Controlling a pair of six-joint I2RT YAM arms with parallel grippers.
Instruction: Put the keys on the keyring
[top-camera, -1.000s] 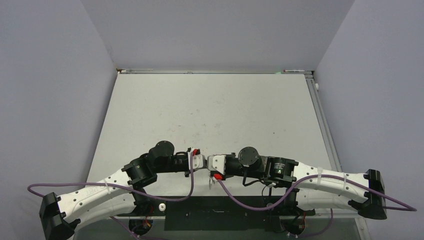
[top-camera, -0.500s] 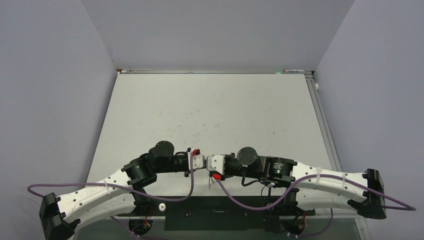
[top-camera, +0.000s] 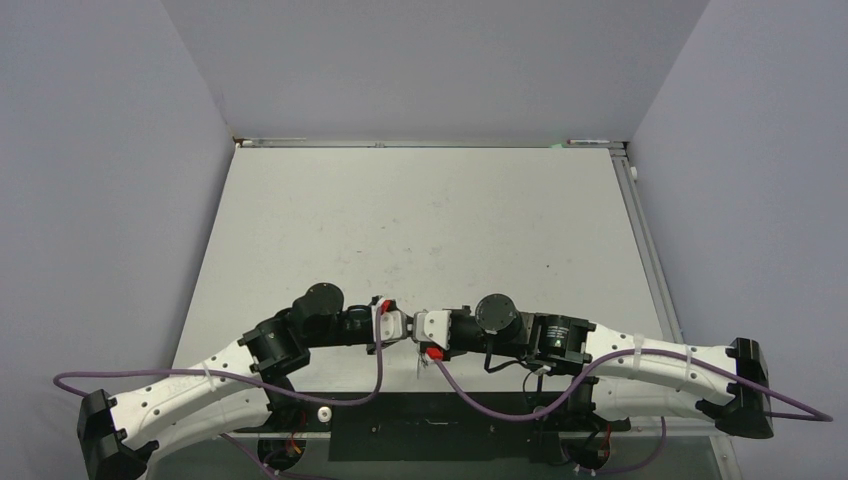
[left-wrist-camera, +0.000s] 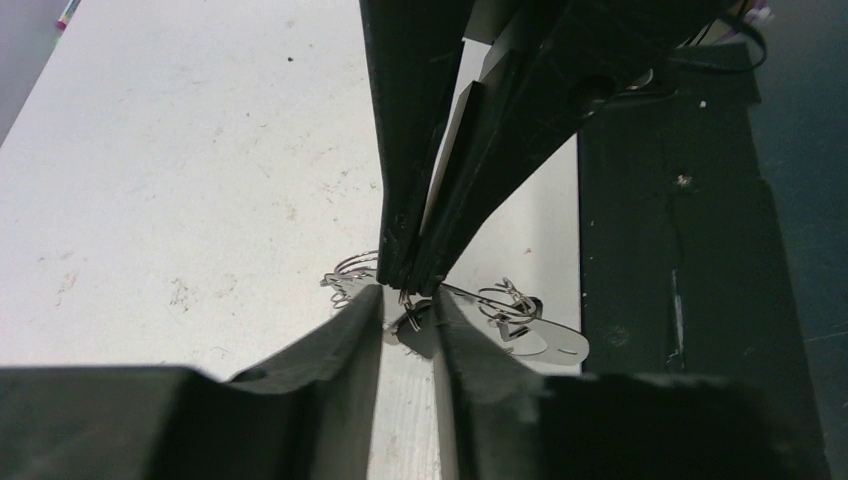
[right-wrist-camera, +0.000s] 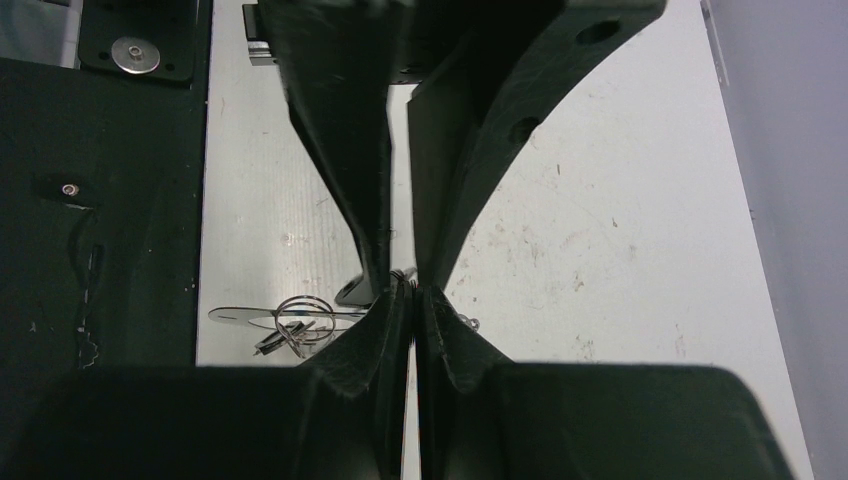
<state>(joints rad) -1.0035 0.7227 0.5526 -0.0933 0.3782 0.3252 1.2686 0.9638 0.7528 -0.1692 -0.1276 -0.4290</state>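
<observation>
Over the table (top-camera: 400, 200), right gripper (right-wrist-camera: 412, 298) clamped on keyring (right-wrist-camera: 250, 314); left gripper (left-wrist-camera: 407, 296) apart.

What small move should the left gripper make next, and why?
Probably draw the left gripper straight back from the right gripper. Its fingers stand apart around a wire loop of the keyring, while the right gripper is shut, seemingly pinching the keyring's rim. The right one seems to hold the keyring alone, so backing off should snag nothing.
</observation>
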